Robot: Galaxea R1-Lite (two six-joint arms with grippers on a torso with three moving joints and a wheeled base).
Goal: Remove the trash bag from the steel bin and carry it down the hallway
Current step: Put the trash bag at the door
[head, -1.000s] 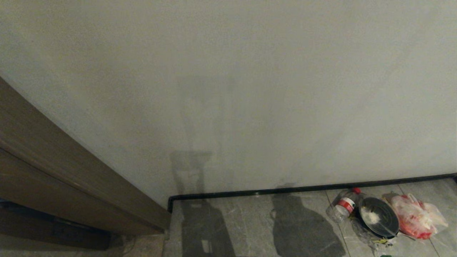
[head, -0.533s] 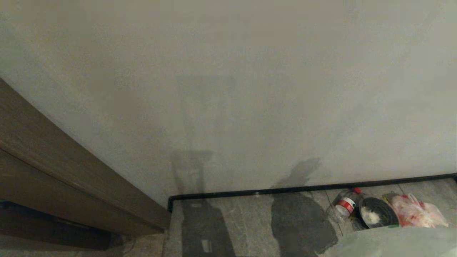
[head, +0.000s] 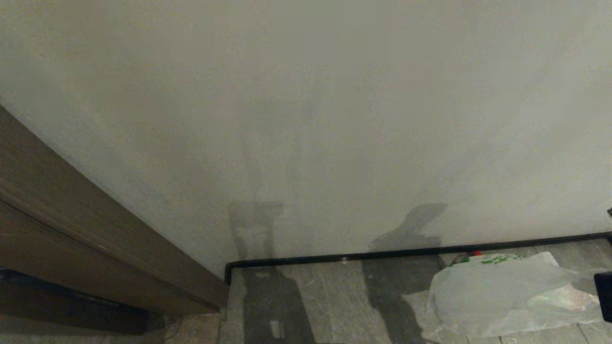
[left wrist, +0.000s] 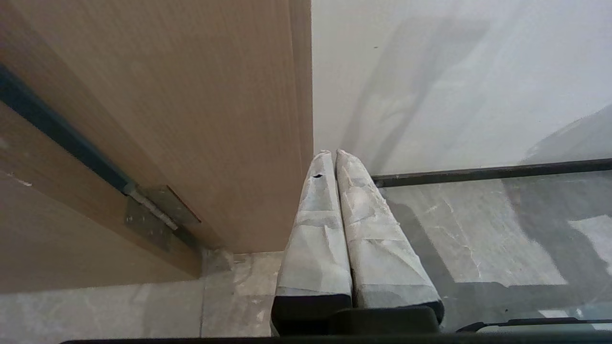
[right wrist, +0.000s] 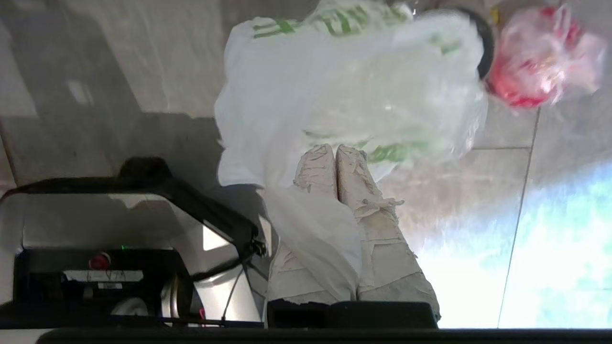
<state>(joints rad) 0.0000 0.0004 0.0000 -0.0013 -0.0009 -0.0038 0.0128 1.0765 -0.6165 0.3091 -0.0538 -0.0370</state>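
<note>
Translucent white plastic fills the right wrist view: the right gripper (right wrist: 334, 155) has its taped fingers pressed together on the trash bag (right wrist: 354, 81), which hangs above the grey marble-look floor tiles (head: 325, 296) of the hallway. Beyond the bag's far edge sits a red-and-white plastic bag (right wrist: 540, 57). Off by the brown door frame (left wrist: 201, 119), the left gripper (left wrist: 333, 155) is parked, fingers together and empty.

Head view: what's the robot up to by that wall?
The right gripper is shut on the trash bag, holding it up in front of the wall, above the grey tile floor. A red-and-white bag lies on the floor behind it. The left gripper is shut, idle by the wooden door frame.
</note>
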